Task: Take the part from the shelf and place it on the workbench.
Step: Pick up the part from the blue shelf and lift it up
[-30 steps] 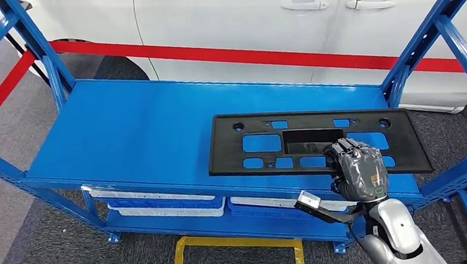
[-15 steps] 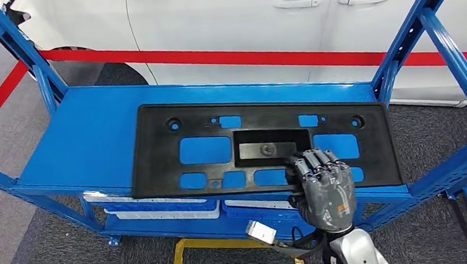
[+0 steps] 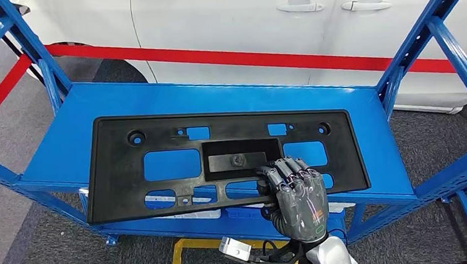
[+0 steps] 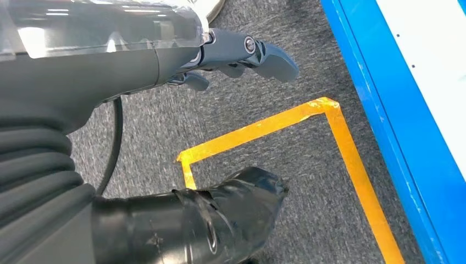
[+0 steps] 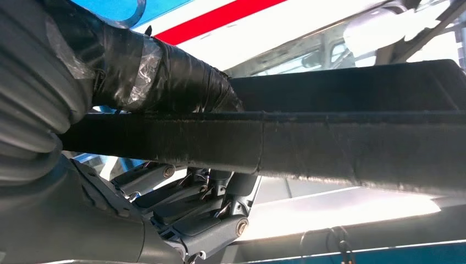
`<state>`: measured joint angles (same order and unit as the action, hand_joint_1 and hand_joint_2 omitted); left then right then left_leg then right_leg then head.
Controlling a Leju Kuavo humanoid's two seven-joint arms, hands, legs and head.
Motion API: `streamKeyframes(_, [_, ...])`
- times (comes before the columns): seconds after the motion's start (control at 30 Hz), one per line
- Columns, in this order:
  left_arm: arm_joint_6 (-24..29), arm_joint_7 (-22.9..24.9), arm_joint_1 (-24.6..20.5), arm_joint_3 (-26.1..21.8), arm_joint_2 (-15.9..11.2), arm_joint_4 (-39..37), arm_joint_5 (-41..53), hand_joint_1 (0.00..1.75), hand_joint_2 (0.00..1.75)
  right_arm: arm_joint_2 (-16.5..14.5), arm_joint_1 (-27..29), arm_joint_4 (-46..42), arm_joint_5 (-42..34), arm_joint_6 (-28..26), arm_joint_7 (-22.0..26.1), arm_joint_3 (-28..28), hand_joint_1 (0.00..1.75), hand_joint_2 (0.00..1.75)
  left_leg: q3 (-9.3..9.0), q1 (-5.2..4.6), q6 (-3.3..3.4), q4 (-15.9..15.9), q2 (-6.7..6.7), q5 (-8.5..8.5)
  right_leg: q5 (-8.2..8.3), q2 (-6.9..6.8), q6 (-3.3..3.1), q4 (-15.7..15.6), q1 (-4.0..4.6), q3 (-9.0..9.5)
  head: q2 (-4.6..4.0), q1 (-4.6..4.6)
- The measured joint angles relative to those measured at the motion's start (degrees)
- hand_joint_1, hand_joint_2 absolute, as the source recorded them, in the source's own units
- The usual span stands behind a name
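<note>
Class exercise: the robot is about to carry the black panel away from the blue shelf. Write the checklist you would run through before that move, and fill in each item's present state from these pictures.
1. Right hand has hold of the black panel: ok; fingers lie over its near edge, thumb on the other side in the right wrist view.
2. Grip centred along the panel: not ok; the hand sits right of the middle, the long left end unsupported.
3. Panel clear of the blue shelf: not ok; only its near side, along most of its length, overhangs the front edge.
4. Left hand ready to help: not ok; it hangs over the floor, holding nothing.
5. Shelf uprights clear of the panel's ends: ok.
6. Workbench free: cannot tell.
</note>
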<state>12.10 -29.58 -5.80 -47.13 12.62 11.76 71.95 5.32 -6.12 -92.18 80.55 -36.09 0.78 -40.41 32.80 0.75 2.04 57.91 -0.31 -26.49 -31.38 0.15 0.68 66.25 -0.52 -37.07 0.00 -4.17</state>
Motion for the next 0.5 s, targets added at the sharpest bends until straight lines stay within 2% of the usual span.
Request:
streamKeyframes(0.07, [0.44,0.61,0.04,-0.05,0.01,0.0,-0.26,0.0,1.75,0.01,-0.1,0.3,-0.49,0.01,-0.09,-0.25,1.75,1.75,0.15,-0.05,0.13,0.13,0.06,-0.01,-2.91,-0.02,0.31,6.98,-0.14,-3.19,0.0,0.0])
streamKeyframes(0.1, [0.86,1.07,0.08,-0.07,0.01,0.0,-0.24,0.0,1.75,0.02,-0.08,0.48,-0.67,0.01,-0.17,-0.32,1.75,1.75,0.2,-0.07,0.14,0.22,0.06,-0.03,-3.04,-0.02,0.39,8.58,-0.2,-3.92,0.0,0.01])
streamKeyframes(0.13, [1.33,1.55,0.11,-0.08,0.02,0.0,-0.16,0.0,1.75,0.02,-0.07,0.65,-0.83,0.01,-0.28,-0.36,1.75,1.75,0.21,-0.07,0.13,0.31,0.03,-0.07,-2.09,-0.03,0.4,8.04,-0.25,-3.62,0.0,0.0])
streamKeyframes(0.17, [1.67,1.9,0.14,-0.09,0.04,0.0,-0.09,0.0,1.75,0.02,-0.08,0.76,-0.95,0.01,-0.39,-0.38,1.75,1.75,0.16,-0.07,0.09,0.41,-0.02,-0.15,-0.33,-0.05,0.32,5.45,-0.29,-2.3,-0.01,0.0])
streamKeyframes(0.2, [1.9,2.12,0.16,-0.09,0.07,0.0,-0.02,0.0,1.75,0.02,-0.11,0.81,-1.01,0.01,-0.5,-0.39,1.75,1.75,0.1,-0.07,0.0,0.49,-0.06,-0.25,1.61,-0.08,0.15,1.53,-0.29,-0.37,-0.01,-0.01])
streamKeyframes(0.27, [2.69,2.83,0.16,-0.1,0.15,0.0,0.14,0.0,1.75,0.02,-0.14,0.87,-1.1,0.01,-0.74,-0.4,1.75,1.75,0.15,-0.27,-0.38,0.7,-0.11,-0.42,3.7,-0.08,-0.26,-4.85,-0.04,2.72,-0.02,0.01])
streamKeyframes(0.3, [3.29,3.27,0.18,-0.1,0.19,0.0,0.27,0.0,1.75,0.02,-0.1,0.89,-1.16,0.0,-0.85,-0.4,1.75,1.75,0.22,-0.36,-0.63,0.74,-0.11,-0.44,3.85,-0.04,-0.47,-6.25,0.11,3.32,-0.01,0.02])
streamKeyframes(0.4, [5.19,4.25,0.23,-0.1,0.28,0.0,0.68,0.0,1.75,0.02,0.21,0.97,-1.46,-0.06,-1.26,-0.4,1.75,1.75,0.32,-0.37,-1.5,0.8,-0.07,-0.56,3.97,0.11,-1.26,-6.79,0.09,3.37,0.0,0.03])
streamKeyframes(0.47, [6.22,4.67,0.24,-0.1,0.33,0.0,0.84,0.0,1.75,0.02,0.4,0.99,-1.81,-0.16,-1.43,-0.39,1.75,1.75,1.33,-0.24,-2.13,3.31,-0.03,-2.49,4.22,0.01,-2.02,-7.14,-0.17,3.5,0.0,0.04])
streamKeyframes(0.5, [6.59,4.88,0.27,-0.1,0.33,0.0,0.87,0.0,1.75,0.02,0.54,0.99,-1.99,-0.24,-1.47,-0.38,1.75,1.75,2.56,-0.15,-2.4,6.23,0.0,-4.3,4.29,-0.09,-2.29,-7.2,-0.19,3.55,0.0,0.05])
